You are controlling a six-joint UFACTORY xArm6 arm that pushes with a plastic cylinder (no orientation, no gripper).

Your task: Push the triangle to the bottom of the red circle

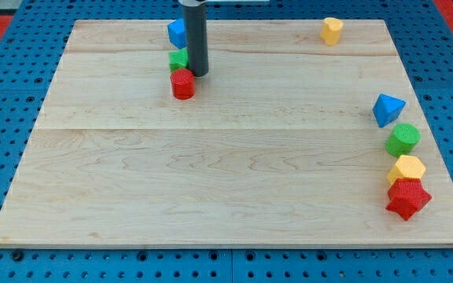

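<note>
The blue triangle lies near the board's right edge. The red circle stands at the view's upper left, far from the triangle. My tip rests on the board just right of and slightly above the red circle, next to a green block whose shape I cannot make out. A blue block sits above the green one, partly behind the rod.
A yellow block stands near the top edge at right. Below the triangle along the right edge run a green circle, a yellow hexagon and a red star. The wooden board lies on a blue pegboard.
</note>
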